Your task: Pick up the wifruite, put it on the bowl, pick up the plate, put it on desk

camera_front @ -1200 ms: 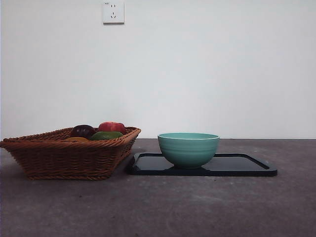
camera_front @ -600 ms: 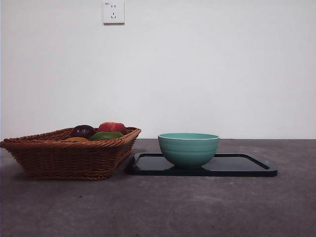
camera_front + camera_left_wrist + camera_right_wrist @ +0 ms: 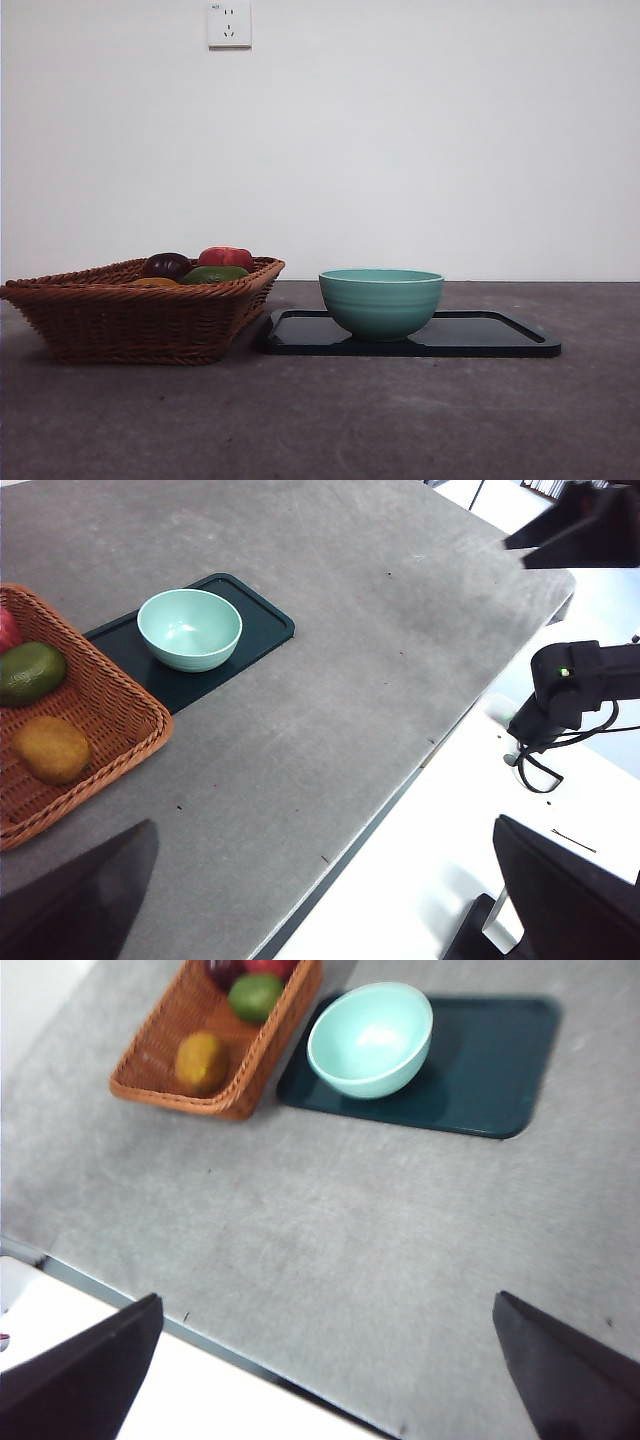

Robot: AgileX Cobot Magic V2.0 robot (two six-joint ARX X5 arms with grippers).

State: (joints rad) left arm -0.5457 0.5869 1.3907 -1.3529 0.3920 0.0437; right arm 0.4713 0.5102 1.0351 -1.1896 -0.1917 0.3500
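The wifruite (image 3: 200,1060) lies in the brown wicker basket (image 3: 160,1090) near its front corner; the front view shows only its top (image 3: 152,283), and the left wrist view shows it too (image 3: 52,748). Beside the basket, the mint-green bowl (image 3: 381,302) (image 3: 190,628) (image 3: 370,1038) stands empty on the left part of the dark rectangular plate (image 3: 500,340) (image 3: 255,630) (image 3: 490,1070). Both arms hang high above the desk (image 3: 330,420), away from everything. My left gripper (image 3: 323,825) and my right gripper (image 3: 328,1300) are open, holding nothing.
A green fruit (image 3: 256,996), a dark purple fruit (image 3: 167,265) and a red fruit (image 3: 226,257) also lie in the basket. The desk's front edge (image 3: 250,1365) runs below the right gripper. A black arm mount (image 3: 580,680) stands beyond the desk's edge.
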